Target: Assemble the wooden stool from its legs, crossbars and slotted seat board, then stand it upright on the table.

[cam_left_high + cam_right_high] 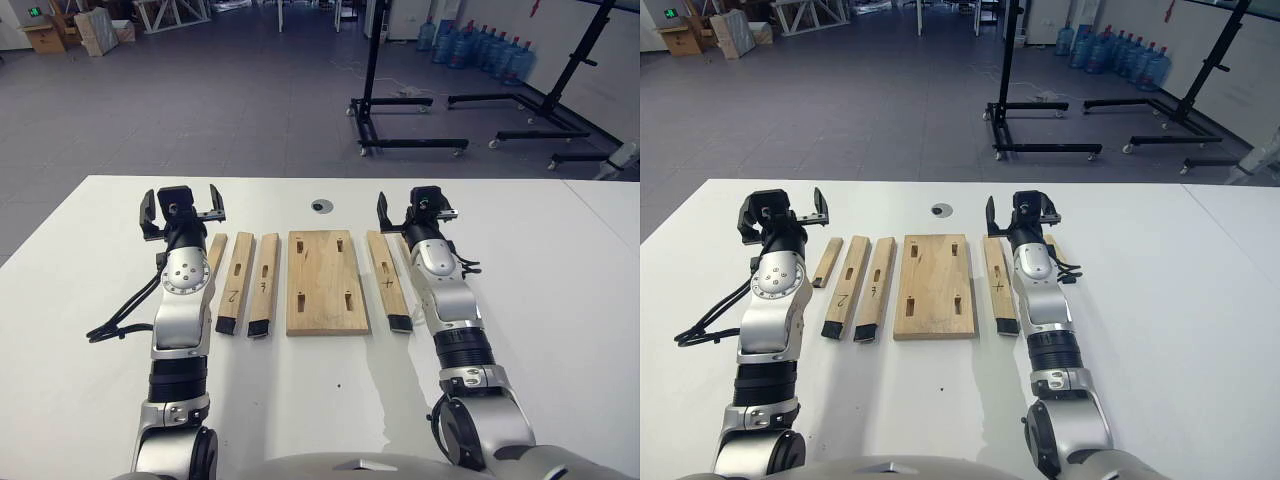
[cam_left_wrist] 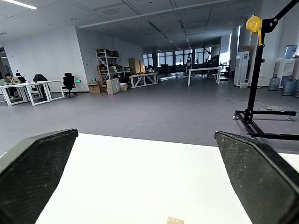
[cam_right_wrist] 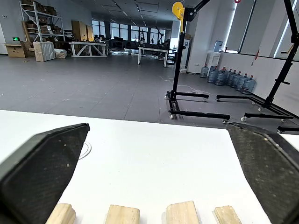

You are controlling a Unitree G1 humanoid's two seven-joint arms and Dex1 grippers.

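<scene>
Pale wood, unassembled, all pieces loose and flat in one row across the white bench (image 1: 560, 300).

- Nearest: black cable (image 1: 115, 320), looped in the air beside the left arm.
- Centre of row: slotted seat board (image 1: 326, 282), four short slots near the corners, long side running away from the robot.
- Just left of the board, not touching it: inner left leg (image 1: 263, 286) and outer left leg (image 1: 236, 283), side by side, each with a black cap on the near end, a slot in the upper face and a pen mark.
- Further left: short wooden piece (image 1: 217, 252), partly hidden behind the left arm.
- Just right of the board: right leg (image 1: 387, 281), black-capped at the near end, close alongside the right arm.
- Beyond it: another wooden strip (image 1: 1051, 240), mostly hidden by that arm, kind not to be told.
- Far end of row, left: left claw (image 1: 181, 197), spread wide, holding nothing, by the far end of the short wooden piece.
- Far end of row, right: right claw (image 1: 418, 208), likewise spread wide and empty, by the far ends of the right-hand pieces.
- Past the claws: round grommet (image 1: 321, 205), set in the bench top at mid-width.
- Farthest: grey floor, black wheeled stands (image 1: 410, 140), blue water bottles (image 1: 480, 45).
</scene>
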